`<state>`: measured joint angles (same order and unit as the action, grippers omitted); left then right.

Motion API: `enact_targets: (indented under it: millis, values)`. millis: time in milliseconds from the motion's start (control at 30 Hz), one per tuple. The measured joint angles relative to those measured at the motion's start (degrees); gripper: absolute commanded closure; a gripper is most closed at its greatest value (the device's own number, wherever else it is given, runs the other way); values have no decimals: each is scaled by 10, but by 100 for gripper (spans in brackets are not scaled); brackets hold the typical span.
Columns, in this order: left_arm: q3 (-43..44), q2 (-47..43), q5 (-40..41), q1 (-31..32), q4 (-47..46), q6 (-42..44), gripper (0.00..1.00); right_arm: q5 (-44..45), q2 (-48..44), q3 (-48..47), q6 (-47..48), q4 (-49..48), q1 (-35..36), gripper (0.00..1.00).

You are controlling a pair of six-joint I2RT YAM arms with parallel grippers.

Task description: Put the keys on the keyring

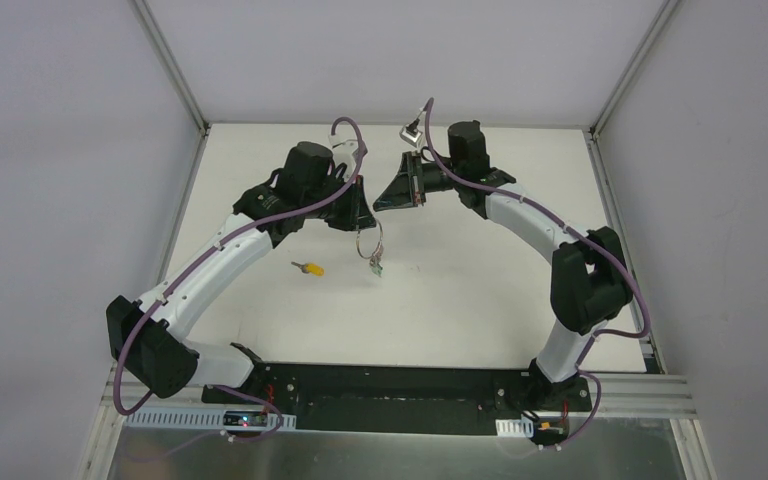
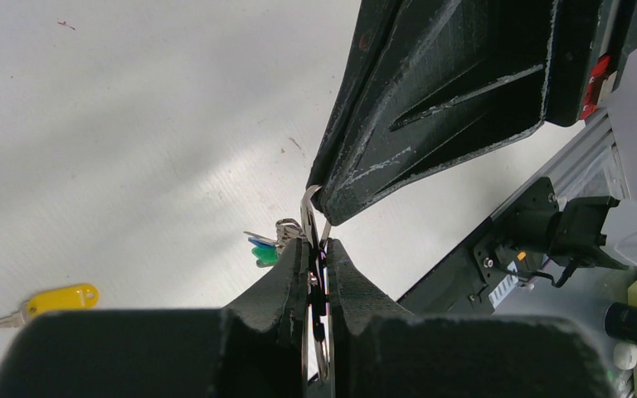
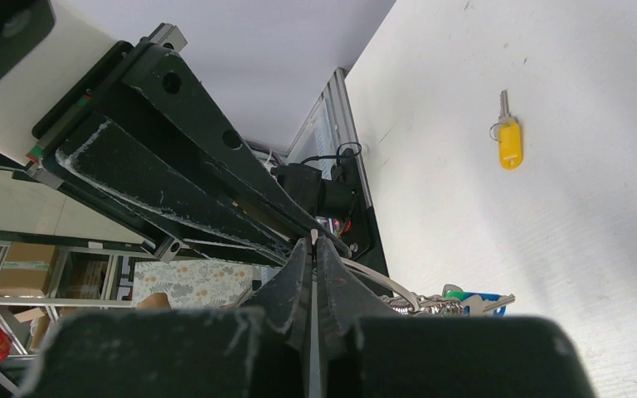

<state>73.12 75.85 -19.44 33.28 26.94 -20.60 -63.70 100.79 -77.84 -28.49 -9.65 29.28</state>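
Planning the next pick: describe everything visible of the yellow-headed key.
The yellow-headed key has an oblong, glossy yellow plastic head and a short silver metal blade, with a thin wire loop where they meet. It lies flat on the white table, touching nothing else, to the left of the hanging keyring in the top view.

Yellow-headed key (image 1: 309,268) flat on table (image 1: 480,300); keyring (image 1: 366,242) aloft, green-headed key (image 2: 267,255) in its bunch.

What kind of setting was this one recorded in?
Probably a lab robot cell: a white table boxed in by grey panel walls on aluminium frame posts, with storage shelves of boxes beyond it.
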Motion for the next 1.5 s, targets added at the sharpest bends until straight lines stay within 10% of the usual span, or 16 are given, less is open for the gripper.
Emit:
enact_targets:
  millis: [900, 1267, 1500]
  values:
    - [-3, 0, 0, 0, -1, 0, 100, 15, 2, -15, 24, 32, 7, 100]
    - [-17, -14, -31, -19, -28, 16, 43, 43, 1, -36, 134, 122, 0, 100]
    - [-31, -42, -66, -26, -52, 36, 38, 47, -3, -36, 173, 153, -14, 100]
